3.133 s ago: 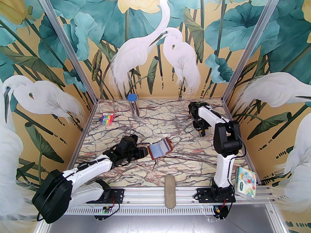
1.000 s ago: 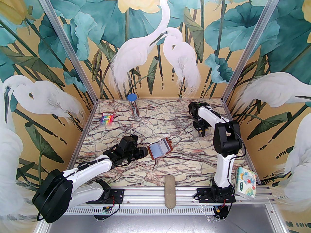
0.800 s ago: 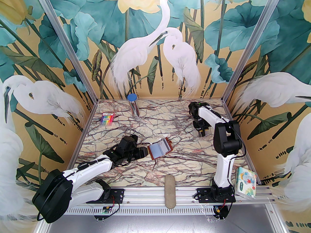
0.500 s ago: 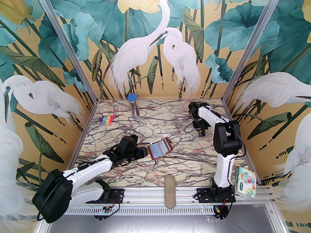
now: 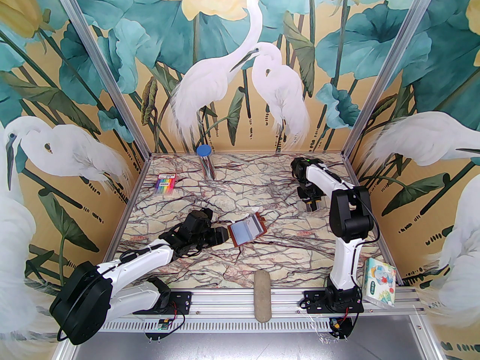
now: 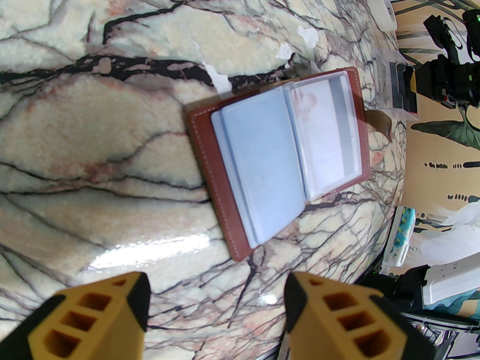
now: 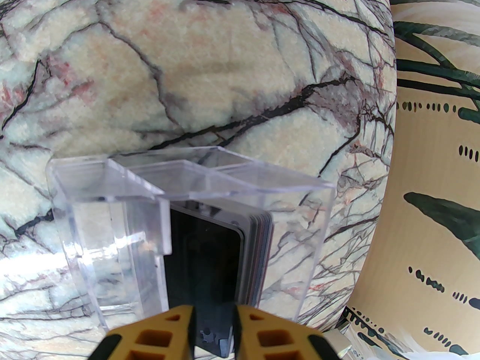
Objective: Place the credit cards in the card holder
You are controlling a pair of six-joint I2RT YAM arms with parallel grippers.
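The left end effector (image 6: 217, 291) hangs low over the marble tabletop (image 5: 262, 272). Its two yellow fingers (image 6: 112, 313) are spread wide, with nothing between them and nothing touched. Just beyond the fingertips lies the card holder (image 6: 210, 171), open flat near the middle of the tabletop. Seen from above, the left end effector sits at its 9 o'clock, close beside it but apart. The reddish-brown leather cover lies underneath and the pale bluish clear sleeves (image 6: 262, 156) face up. The snap tab (image 6: 378, 124) sticks out from the edge farthest from the left end effector. Through the farther sleeve a pale sheet with a grey stripe shows; whether it is a card I cannot tell.

The right end effector (image 7: 214, 313) stands well apart, at about 2 o'clock from the card holder, towards the far right of the tabletop. Its fingers are drawn in to a narrow gap and pinch the near end of the credit cards (image 7: 204, 261). These form a dark stack standing on edge inside a clear plastic case (image 7: 112, 219) that rests on the tabletop.

A flat pack of coloured pens (image 5: 165, 184) lies at 10 o'clock from the card holder, by the far left wall.
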